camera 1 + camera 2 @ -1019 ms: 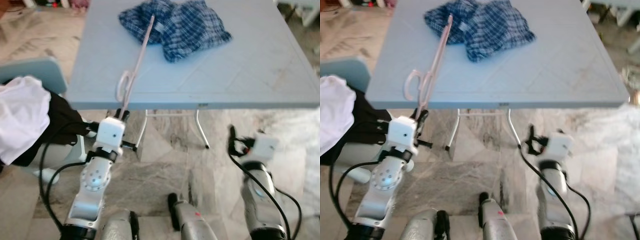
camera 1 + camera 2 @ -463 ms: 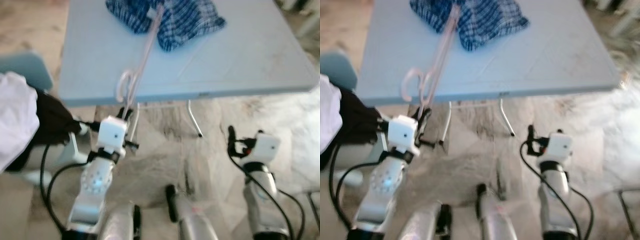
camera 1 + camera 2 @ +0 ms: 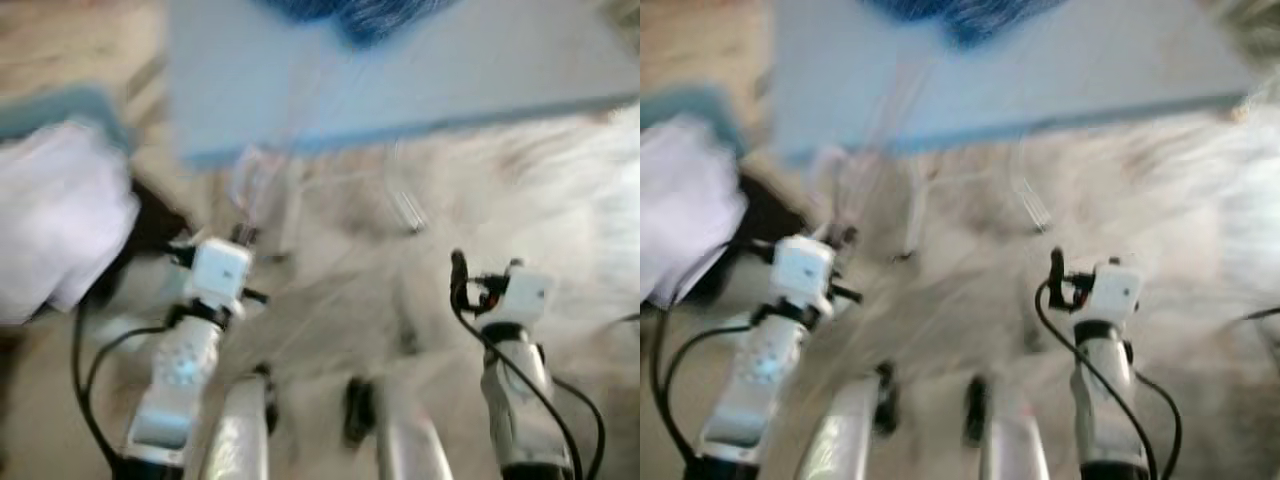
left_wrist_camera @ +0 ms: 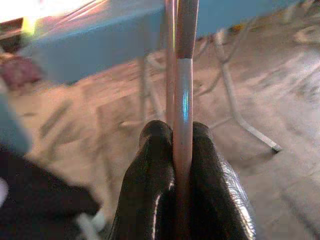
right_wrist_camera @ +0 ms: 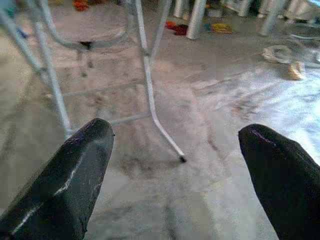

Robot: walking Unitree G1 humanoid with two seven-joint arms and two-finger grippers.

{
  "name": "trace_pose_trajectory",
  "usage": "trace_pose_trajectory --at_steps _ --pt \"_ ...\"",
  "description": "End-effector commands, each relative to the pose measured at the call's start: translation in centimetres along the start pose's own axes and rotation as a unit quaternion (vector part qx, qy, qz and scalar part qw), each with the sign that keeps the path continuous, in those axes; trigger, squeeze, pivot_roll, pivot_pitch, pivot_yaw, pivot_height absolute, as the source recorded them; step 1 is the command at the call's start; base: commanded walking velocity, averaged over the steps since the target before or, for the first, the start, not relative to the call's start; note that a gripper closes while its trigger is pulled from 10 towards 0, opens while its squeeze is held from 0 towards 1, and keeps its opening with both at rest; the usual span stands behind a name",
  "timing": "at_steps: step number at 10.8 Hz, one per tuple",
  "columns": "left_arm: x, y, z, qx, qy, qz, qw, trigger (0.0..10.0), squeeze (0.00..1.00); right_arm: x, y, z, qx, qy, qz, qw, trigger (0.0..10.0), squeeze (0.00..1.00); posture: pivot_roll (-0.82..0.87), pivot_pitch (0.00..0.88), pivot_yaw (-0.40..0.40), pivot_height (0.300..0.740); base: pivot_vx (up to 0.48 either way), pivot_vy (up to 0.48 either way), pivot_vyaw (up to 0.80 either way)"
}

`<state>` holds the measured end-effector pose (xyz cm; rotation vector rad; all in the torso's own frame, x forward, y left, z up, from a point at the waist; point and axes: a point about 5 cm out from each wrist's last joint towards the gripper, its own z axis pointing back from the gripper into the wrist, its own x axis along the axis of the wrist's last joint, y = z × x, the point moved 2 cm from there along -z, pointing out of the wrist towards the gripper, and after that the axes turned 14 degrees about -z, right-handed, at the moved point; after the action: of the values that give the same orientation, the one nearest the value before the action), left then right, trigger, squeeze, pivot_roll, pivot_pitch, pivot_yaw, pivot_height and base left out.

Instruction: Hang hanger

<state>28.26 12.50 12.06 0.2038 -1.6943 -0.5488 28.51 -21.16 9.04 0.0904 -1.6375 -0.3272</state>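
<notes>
Camera view has shifted and blurred since earlier; left gripper (image 4: 182, 150) stays clamped on thin pink plastic hanger (image 4: 183, 95) below light-blue counter (image 3: 480, 70); right gripper (image 5: 185, 165) wide apart.

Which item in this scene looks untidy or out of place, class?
The blue checked garment lies crumpled in a heap at the far edge of the table, not hung up. The left gripper has its fingers shut on the pink hanger, which is bare. The right gripper is open.

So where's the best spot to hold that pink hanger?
Probably right where the left gripper has it: the hanger is a frame of thin bars, so the two fingers pinch it from either side, leaving its length free above.
</notes>
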Motion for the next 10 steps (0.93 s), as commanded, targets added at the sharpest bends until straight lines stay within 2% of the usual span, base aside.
trace_pose_trajectory --at_steps 1,3,4,7,9,10 --pt "-0.2 -0.7 -0.1 -0.013 0.008 0.005 1.000 10.0 0.00 -0.9 -1.3 0.5 -0.025 0.016 0.004 1.000 10.0 0.00 0.01 0.322 0.013 0.740 0.000 0.000 0.00" --pt "-0.3 -0.6 -0.6 -0.017 0.005 0.000 1.000 10.0 0.00 -0.7 -1.3 0.1 -0.029 0.007 0.001 1.000 10.0 0.00 0.01 0.286 0.027 0.740 0.000 0.000 0.00" --pt "-0.3 -0.6 -1.2 -0.023 -0.001 0.012 1.000 10.0 0.00 -0.7 -1.5 -0.3 -0.039 0.000 -0.002 0.999 10.0 0.00 0.00 0.222 0.042 0.740 0.000 0.000 0.00" --pt "-0.3 -0.2 -2.7 -0.007 -0.007 0.018 1.000 10.0 0.00 -0.2 -1.0 -1.6 -0.032 -0.020 0.004 0.999 10.0 0.00 0.00 0.158 0.040 0.740 0.000 0.000 0.00" --pt "-1.8 0.3 -2.1 0.008 0.013 0.016 1.000 10.0 0.00 0.3 -1.7 -1.7 -0.031 -0.031 0.005 0.999 10.0 0.00 0.00 0.094 0.032 0.740 0.000 0.000 0.00" --pt "-2.3 -0.1 -2.0 -0.010 0.019 0.026 0.999 10.0 0.00 0.4 -1.5 -2.1 -0.024 -0.034 0.008 0.999 10.0 0.00 0.00 0.087 0.030 0.740 0.000 0.000 0.00"
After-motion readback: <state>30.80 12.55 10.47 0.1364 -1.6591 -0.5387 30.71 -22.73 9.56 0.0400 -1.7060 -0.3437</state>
